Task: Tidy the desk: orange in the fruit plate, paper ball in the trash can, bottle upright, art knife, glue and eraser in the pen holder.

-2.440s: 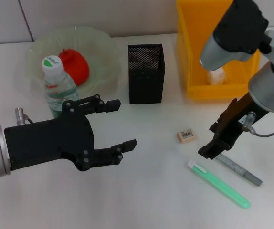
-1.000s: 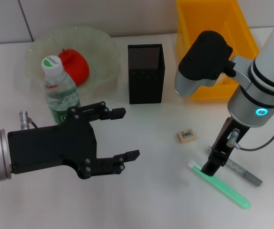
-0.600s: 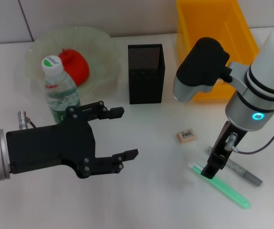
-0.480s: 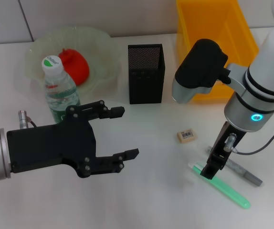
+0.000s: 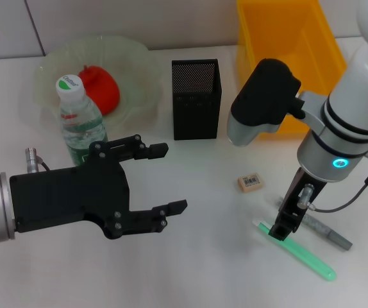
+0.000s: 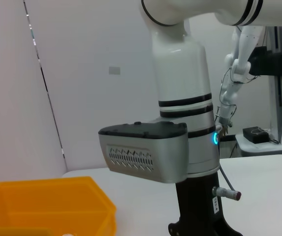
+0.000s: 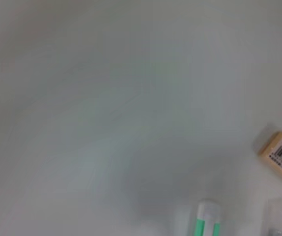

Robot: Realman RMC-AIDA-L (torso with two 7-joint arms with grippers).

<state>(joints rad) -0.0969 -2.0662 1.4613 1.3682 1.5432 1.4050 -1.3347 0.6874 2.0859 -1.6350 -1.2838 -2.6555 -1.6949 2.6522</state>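
My right gripper (image 5: pixel 279 230) hangs low over the white end of a green stick (image 5: pixel 299 251), with a grey stick (image 5: pixel 323 231) just beside it. I cannot tell which of these is the art knife and which the glue. The beige eraser (image 5: pixel 250 182) lies a little beyond them, apart from the gripper. The right wrist view shows the eraser (image 7: pixel 280 156) and the green stick's white end (image 7: pixel 207 218). The black mesh pen holder (image 5: pixel 197 99) stands at the middle back. The orange (image 5: pixel 100 88) sits in the fruit plate (image 5: pixel 136 64). The bottle (image 5: pixel 78 122) stands upright behind my open, empty left gripper (image 5: pixel 171 178). The paper ball is hidden.
The yellow trash can (image 5: pixel 280 38) stands at the back right, partly behind my right arm. The trash can (image 6: pixel 47 206) and that arm also fill the left wrist view. Bare white tabletop lies between the two grippers.
My right gripper has moved slightly toward the front from beside the grey stick and come down over the green stick's white end. The left arm has barely shifted.
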